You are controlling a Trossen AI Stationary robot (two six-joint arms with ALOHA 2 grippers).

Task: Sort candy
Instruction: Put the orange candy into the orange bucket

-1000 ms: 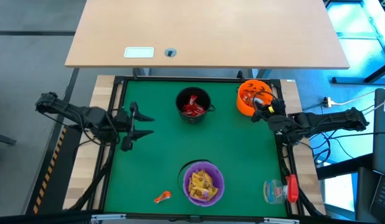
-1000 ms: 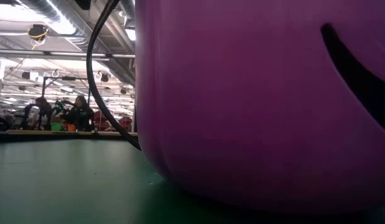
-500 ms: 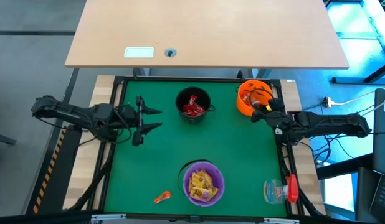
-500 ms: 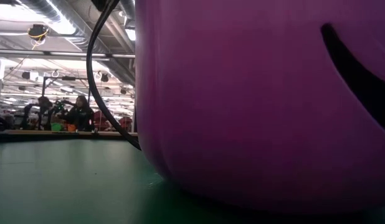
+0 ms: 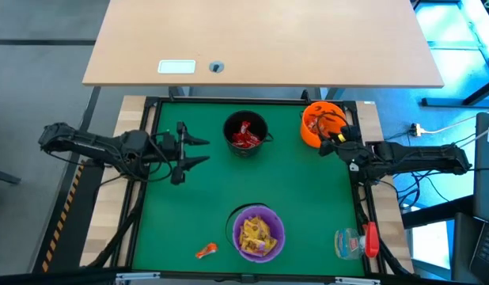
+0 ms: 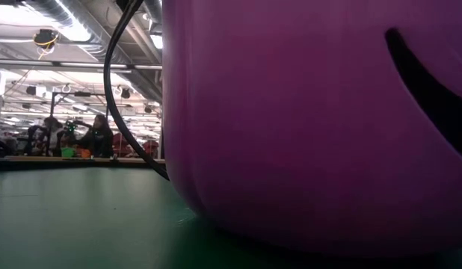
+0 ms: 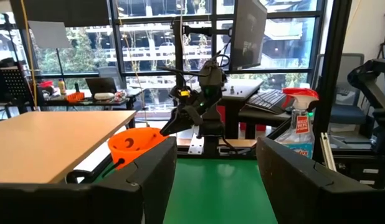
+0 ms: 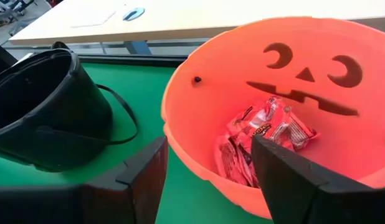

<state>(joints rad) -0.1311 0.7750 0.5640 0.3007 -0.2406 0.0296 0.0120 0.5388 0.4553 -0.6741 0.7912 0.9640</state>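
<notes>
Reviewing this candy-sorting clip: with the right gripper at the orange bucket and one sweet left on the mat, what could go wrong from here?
1. The right gripper, fingers open, sits close by the orange bucket's rim; pulling back carelessly could clip and tip it.
2. The loose orange candy lies close beside the purple bucket, so a grasp there might bump the bucket.
3. The left gripper, open, is near the black bucket and could snag its handle.

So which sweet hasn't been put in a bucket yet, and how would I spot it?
Start at the green mat and find the purple bucket of yellow sweets at its near edge. Just beside it, toward the left arm's side, one orange-wrapped candy lies alone on the mat. It is the only sweet outside a bucket.
</notes>
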